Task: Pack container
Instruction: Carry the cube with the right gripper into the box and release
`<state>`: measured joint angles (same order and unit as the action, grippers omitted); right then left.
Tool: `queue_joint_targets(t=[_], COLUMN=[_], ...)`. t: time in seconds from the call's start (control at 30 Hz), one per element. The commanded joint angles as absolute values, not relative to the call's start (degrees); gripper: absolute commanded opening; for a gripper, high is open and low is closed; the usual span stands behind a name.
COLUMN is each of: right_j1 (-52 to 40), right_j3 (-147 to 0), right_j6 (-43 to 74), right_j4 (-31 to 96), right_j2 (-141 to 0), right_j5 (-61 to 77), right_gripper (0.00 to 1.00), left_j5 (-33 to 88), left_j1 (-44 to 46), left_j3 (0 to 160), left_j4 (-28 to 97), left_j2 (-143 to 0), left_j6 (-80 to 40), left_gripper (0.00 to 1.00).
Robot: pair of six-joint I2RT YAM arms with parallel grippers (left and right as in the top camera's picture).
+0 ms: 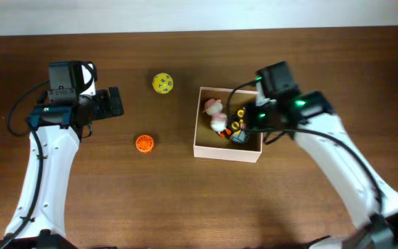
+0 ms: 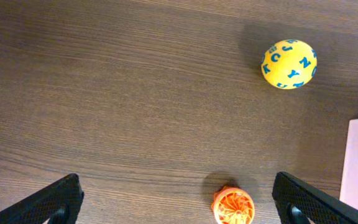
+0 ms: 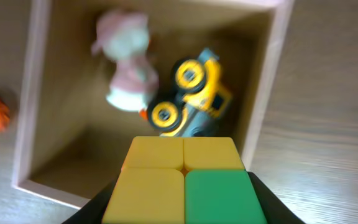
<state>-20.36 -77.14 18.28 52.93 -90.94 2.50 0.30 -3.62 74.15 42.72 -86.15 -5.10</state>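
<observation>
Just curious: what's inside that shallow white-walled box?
A pink-and-white doll and a yellow wheeled toy truck lie in the white-walled box. The yellow-and-green block in the right pincer hides its near floor.

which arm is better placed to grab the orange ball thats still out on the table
Left. The left gripper is open over the table, with the orange ball in its wrist view. The right gripper is holding a yellow-and-green block over the container.

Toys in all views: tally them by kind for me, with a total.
Balls: 2, the yellow lettered ball and the orange ribbed ball
Figures: 1, the pink-and-white figure
Vehicles: 1, the yellow toy vehicle
Cubes: 1, the yellow-and-green cube
Total: 5
</observation>
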Motion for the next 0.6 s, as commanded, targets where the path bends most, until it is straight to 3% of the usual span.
queue_joint_targets(t=[0.0,0.17,0.27,0.37,0.57], right_j1=[-22.48,-22.44,-22.57,-22.55,-22.20], right_j3=[-76.27,-76.27,-76.31,-78.15,-85.58], right_j6=[21.12,21.76,21.19,17.34,16.51], right_j4=[52.51,53.12,53.01,53.36,55.90], right_j2=[-95.11,-100.27,-100.75,-99.02,-90.37], right_j5=[1.23,-0.03,-0.08,-0.89,-3.55], right_gripper=[0.36,0.38,0.58,0.70,0.83], left_j5=[1.13,1.13,1.13,1.13,1.13], left_j1=[-3.81,-3.81,-3.81,-3.81,-3.81], left_j3=[75.26,75.26,75.26,75.26,75.26], left_j4=[42.72,42.72,42.72,42.72,42.72], left_j2=[-86.48,-86.46,-86.48,-86.48,-86.46], left_j6=[-4.21,-4.21,-4.21,-4.21,-4.21], left_gripper=[0.99,0.99,0.99,0.99,0.99])
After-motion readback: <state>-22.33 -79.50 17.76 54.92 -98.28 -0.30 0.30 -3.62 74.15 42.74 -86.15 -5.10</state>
